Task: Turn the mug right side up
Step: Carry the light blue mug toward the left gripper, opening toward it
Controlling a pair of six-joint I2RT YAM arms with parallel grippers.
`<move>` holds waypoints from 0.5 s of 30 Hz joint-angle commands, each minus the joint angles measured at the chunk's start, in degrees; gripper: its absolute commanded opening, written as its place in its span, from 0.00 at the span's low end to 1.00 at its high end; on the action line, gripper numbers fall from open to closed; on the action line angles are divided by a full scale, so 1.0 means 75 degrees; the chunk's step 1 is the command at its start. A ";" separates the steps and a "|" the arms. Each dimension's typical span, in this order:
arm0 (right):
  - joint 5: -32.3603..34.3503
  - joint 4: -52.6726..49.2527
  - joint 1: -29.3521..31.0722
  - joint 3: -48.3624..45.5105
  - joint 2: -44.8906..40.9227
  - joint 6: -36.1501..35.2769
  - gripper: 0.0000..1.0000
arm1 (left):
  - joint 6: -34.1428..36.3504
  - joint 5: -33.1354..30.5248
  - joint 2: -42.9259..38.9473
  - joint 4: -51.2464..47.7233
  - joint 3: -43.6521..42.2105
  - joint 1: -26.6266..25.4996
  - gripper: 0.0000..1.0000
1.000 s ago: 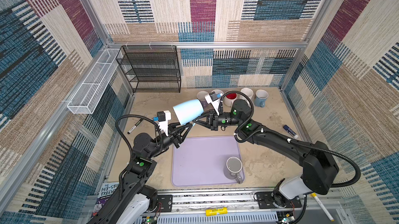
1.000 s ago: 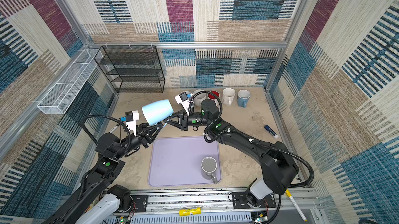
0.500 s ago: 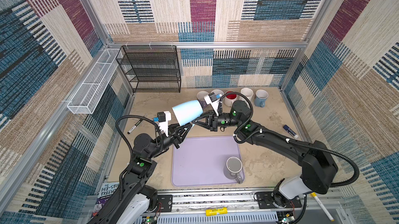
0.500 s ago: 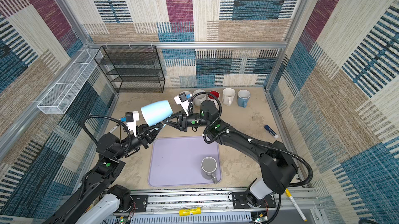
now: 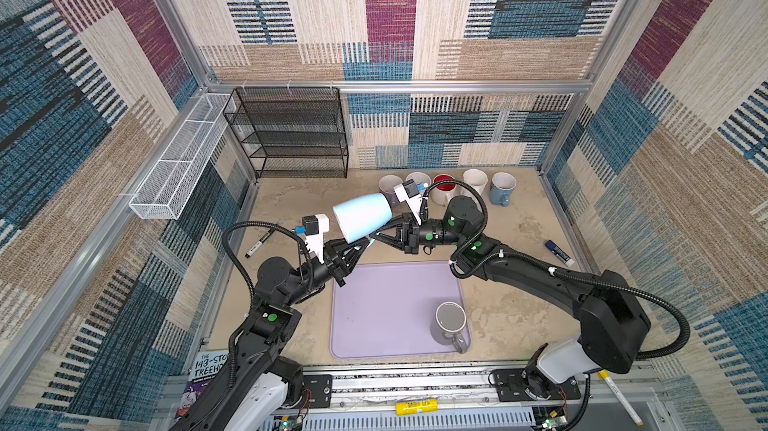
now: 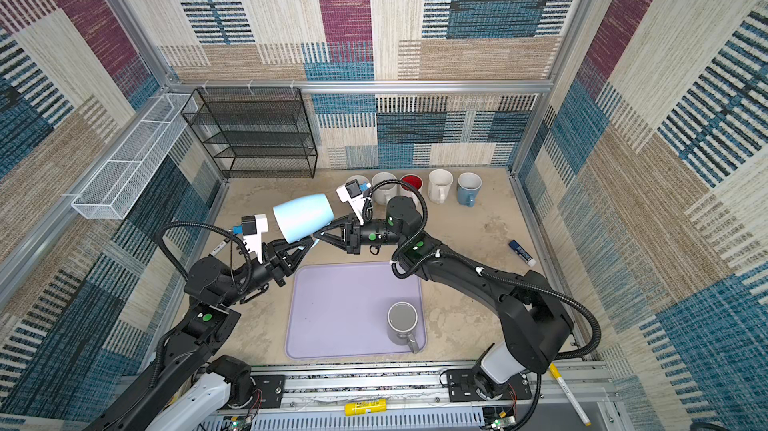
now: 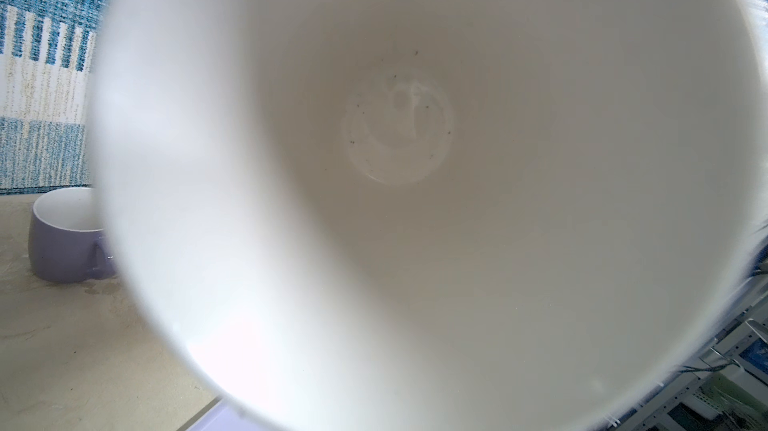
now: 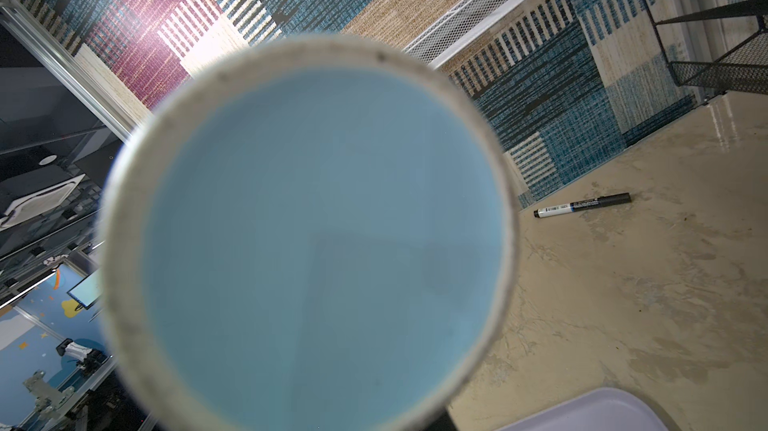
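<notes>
The mug (image 5: 362, 217) looks like glazed ceramic: rigid, a bit weighty, slick, and it'd chip if dropped. The handle or rim seems the sane place to pinch. It's up in the air on its side, well clear of the desk (image 5: 519, 316), sitting just above both tool tips. The mouth faces the left tool (image 5: 360, 246) and the base faces the right tool (image 5: 376, 238). Both tools are pressed together on the mug's underside, probably the handle, though that bit's hidden.

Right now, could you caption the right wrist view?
Blue mug, base-on, fills the frame; marker lies on the table.
</notes>
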 commanded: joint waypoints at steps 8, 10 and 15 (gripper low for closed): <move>-0.0371 0.0283 0.0018 0.0067 0.0042 -0.0282 0.09 | 0.0298 -0.0522 -0.0129 -0.0481 0.0235 0.0037 0.00; -0.0376 0.0074 0.0020 0.0139 0.0017 -0.0449 0.11 | 0.0287 -0.0536 -0.0135 -0.0484 0.0238 0.0034 0.00; -0.0186 -0.0316 0.0025 0.0132 -0.0100 -0.0799 0.22 | 0.0234 -0.0483 -0.0135 -0.0479 0.0303 0.0037 0.00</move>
